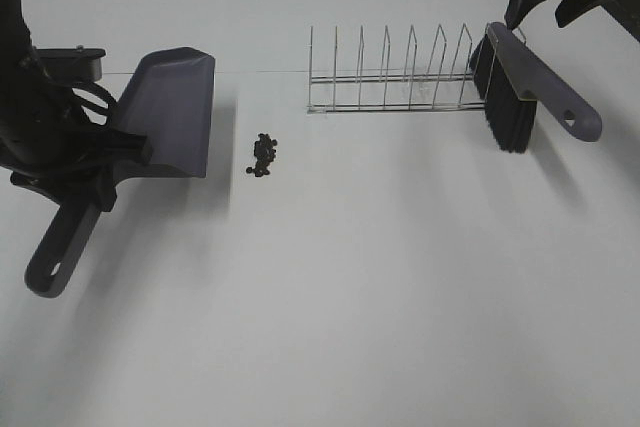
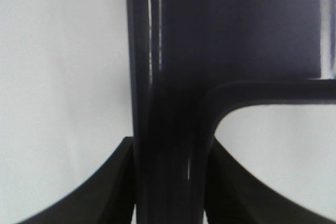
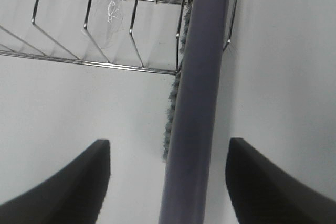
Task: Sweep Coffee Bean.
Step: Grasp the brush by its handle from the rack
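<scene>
Left gripper (image 2: 173,187) clamped on dustpan (image 1: 170,112) handle, frame left. Right gripper (image 3: 170,182), upper right: jaws apart astride brush (image 1: 520,77) handle. Coffee bean pile (image 1: 264,155) just right of dustpan.

**What the views leave out**

From the high camera, the tiny dark brown coffee beans (image 1: 264,154) sit in a clump too small and too tight to count. The black left arm (image 1: 40,112) covers the place where the grey plastic dustpan (image 1: 170,107) meets its handle, so the grip itself is hidden there. In the left wrist view the dustpan is a blurred dark mass that runs off the top and right edges, and the left jaws are cut off at the bottom edge. The high view's top and right edges cut off the right arm. In the right wrist view the grey-backed hand brush (image 3: 199,77) leaves the picture at both ends and hides nearly all its bristles. The chrome wire rack (image 3: 89,62) is cropped there too.
</scene>
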